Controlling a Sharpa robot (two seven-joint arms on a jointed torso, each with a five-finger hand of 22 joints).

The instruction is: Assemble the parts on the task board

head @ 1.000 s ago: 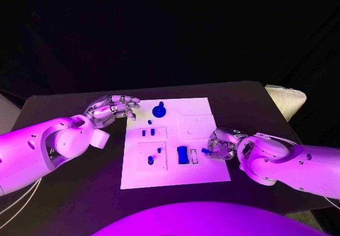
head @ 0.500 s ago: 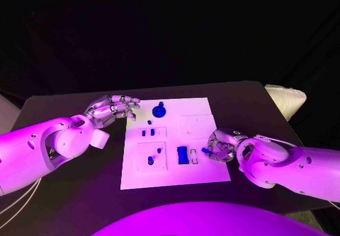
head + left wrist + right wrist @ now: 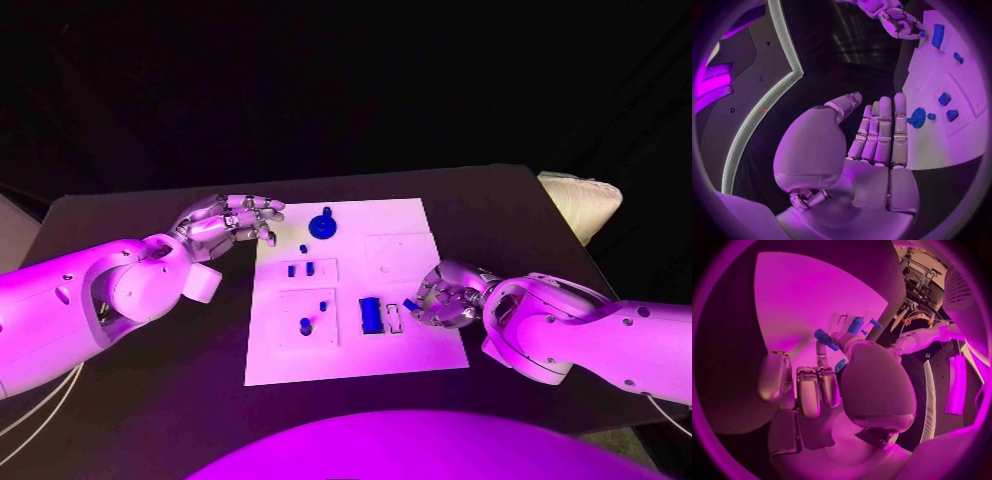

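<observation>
While left hand [image 3: 228, 222] fingers spread empty, right hand [image 3: 444, 295] pinches blue part [image 3: 413, 305].

Board [image 3: 353, 355]: centre of table [image 3: 159, 400].
Round part [image 3: 323, 226]: on board, far end, left of middle.
2 small parts [image 3: 300, 269]: on board, side by side, nearer than round part.
Long part [image 3: 371, 315]: on board, near half, right of middle.
Left hand [image 3: 224, 222]: just beside board's far left corner.
Right hand [image 3: 444, 296]: over board's right edge, beside long part.
</observation>
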